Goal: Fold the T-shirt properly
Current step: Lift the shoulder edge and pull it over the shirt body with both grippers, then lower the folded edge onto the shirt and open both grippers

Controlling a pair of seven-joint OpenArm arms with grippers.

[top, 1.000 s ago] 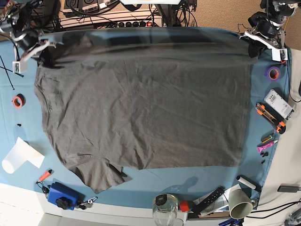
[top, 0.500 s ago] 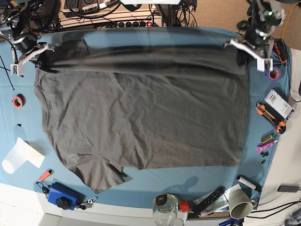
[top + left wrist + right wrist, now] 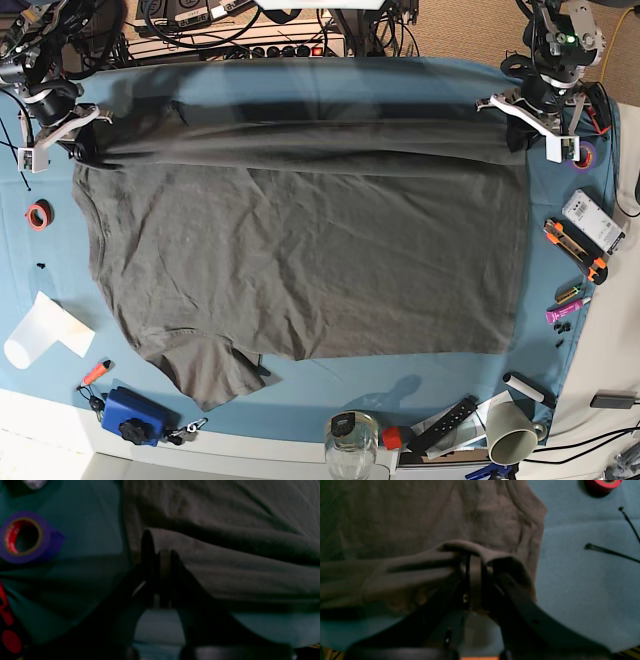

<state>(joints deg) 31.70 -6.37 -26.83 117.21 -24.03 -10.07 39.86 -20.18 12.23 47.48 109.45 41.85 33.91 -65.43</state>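
The large dark charcoal-grey cotton T-shirt (image 3: 300, 250) lies spread across the blue-teal worktop cloth (image 3: 330, 385). Left end effector (image 3: 160, 555) and right end effector (image 3: 473, 562) each pinch the T-shirt's raised far edge, jaws closed.

Both arms are black, jointed metal with white plastic gripper housings and dark cables trailing from them; the slim matte-black gripper fingers (image 3: 520, 610) carry small round screw holes (two visible on one).
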